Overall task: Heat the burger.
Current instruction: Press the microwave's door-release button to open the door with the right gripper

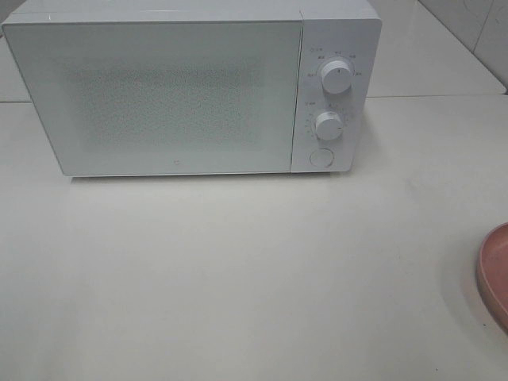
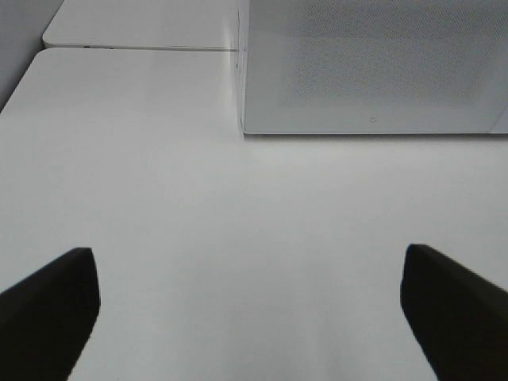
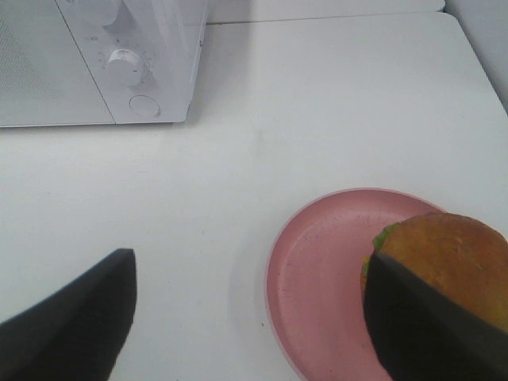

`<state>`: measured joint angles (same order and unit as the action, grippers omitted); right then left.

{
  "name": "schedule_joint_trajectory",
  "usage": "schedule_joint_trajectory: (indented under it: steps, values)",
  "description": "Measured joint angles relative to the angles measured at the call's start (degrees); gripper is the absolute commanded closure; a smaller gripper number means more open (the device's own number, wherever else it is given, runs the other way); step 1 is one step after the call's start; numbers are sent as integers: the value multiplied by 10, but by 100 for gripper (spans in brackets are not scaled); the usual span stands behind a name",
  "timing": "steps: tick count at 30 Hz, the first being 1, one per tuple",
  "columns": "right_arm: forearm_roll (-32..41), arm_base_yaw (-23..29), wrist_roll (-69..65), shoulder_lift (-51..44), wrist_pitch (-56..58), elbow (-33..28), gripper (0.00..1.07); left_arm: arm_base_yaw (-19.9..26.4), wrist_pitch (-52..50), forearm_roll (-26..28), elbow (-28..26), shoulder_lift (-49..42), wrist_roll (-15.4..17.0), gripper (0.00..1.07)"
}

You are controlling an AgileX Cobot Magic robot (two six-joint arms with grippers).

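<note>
not started: microwave (image 1: pixel 159 95) door shut; burger (image 3: pixel 452 254) sits on pink plate (image 3: pixel 317 278) at right edge of table (image 1: pixel 238 286); left gripper (image 2: pixel 248 255) and right gripper (image 3: pixel 248 266) fingers wide, empty

The burger (image 3: pixel 448 250), its glossy golden-brown bun above a green lettuce frill, sits upright near one edge of a pink plate (image 3: pixel 317 278) on the white desk (image 3: pixel 333 111), lower layers hidden.

The white table (image 1: pixel 238 278) holds 1 white microwave (image 1: pixel 175 95) at the back and 1 pink plate (image 1: pixel 496 270) on the right.
</note>
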<state>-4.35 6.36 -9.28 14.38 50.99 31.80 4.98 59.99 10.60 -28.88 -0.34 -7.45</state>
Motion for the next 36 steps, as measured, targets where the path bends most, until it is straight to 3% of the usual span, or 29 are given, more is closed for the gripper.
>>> schedule_joint_trajectory:
  steps: [29,36]
  values:
    - [0,0,0,249,-249,-1,34,0,0,0,0,0,0,9]
    - [-4,0,0,325,-374,-40,34,0,0,0,0,0,0,9]
